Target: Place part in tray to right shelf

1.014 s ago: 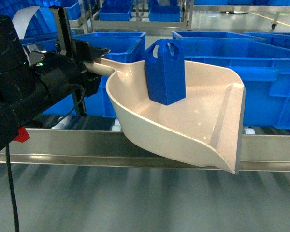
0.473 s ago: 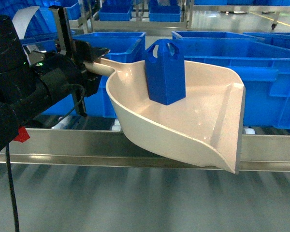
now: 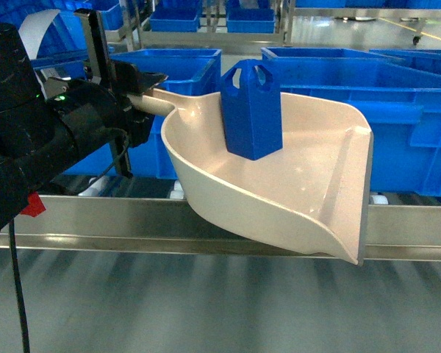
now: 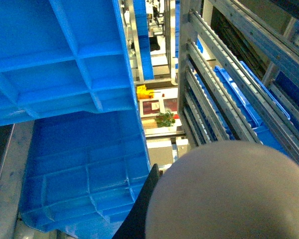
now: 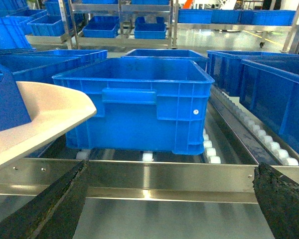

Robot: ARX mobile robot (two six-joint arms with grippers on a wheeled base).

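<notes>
Head view | left gripper clamped the tray handle | part upright inside, beyond the pincer | right gripper spread wide before right shelf rail

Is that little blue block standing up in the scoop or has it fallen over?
Standing upright. The part sits in the tray with its two-holed handle on top; the left tool holds the tray's handle.
</notes>
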